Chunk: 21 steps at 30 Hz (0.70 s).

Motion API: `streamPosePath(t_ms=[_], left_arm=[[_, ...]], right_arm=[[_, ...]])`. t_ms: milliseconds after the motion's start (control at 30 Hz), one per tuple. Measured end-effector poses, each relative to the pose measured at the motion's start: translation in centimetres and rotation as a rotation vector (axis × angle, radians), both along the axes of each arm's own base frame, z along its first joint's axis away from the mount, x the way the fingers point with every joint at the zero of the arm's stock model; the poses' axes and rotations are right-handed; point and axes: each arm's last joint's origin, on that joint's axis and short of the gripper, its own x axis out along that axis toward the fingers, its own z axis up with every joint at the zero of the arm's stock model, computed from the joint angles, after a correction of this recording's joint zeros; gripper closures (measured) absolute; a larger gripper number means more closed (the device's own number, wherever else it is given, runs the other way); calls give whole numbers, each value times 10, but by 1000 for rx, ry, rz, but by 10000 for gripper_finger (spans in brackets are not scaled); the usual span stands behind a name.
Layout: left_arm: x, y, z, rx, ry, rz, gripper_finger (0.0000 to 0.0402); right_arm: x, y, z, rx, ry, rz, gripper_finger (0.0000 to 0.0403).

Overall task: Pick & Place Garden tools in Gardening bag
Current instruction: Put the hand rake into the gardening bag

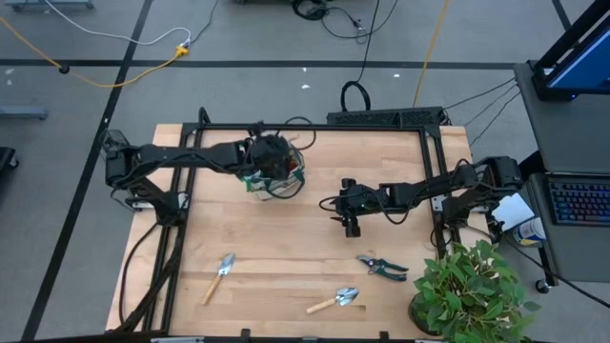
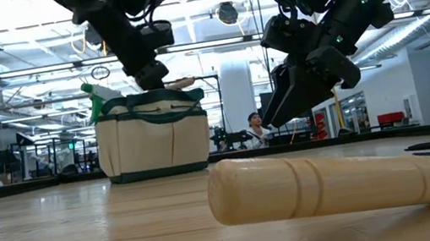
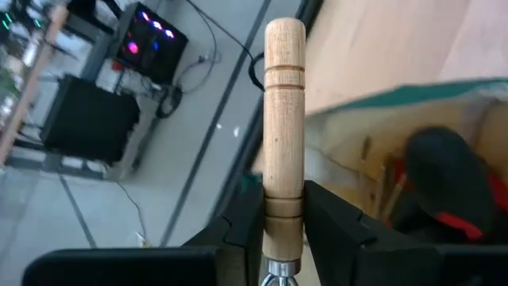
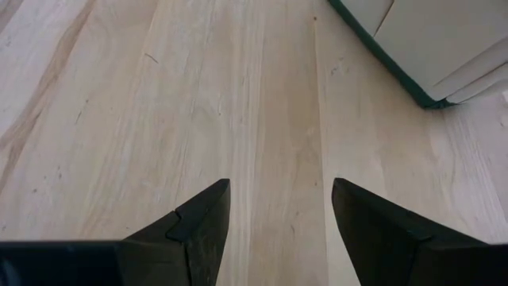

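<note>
Potted plant (image 1: 472,291) well apart from gardening bag (image 1: 274,176), above which left gripper (image 3: 284,230) pinching wooden-handled tool (image 3: 284,135); right gripper (image 4: 279,214) spread nearby.

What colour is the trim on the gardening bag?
Dark green trim on the tan fabric gardening bag; clearest in the low view.

The bag (image 1: 274,179) mouth is blocked from above by the left gripper (image 1: 268,157) (a handle (image 3: 284,127) sits between its fingers). Bare table (image 1: 315,272) lies between bag, trowels, shears (image 1: 383,267) and plant (image 1: 467,295).
</note>
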Motion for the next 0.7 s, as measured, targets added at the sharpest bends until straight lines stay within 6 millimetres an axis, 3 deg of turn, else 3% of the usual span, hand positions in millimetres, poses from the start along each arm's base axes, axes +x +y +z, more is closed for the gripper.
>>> streamPosePath(t_ms=[300,700], left_arm=[[-8,-10,-9,-27,59,113,315],[-8,-16,-12,-112,117,-12,313]], right_arm=[[0,0,0,-13,1,11,190],[0,0,0,-17,1,15,190]])
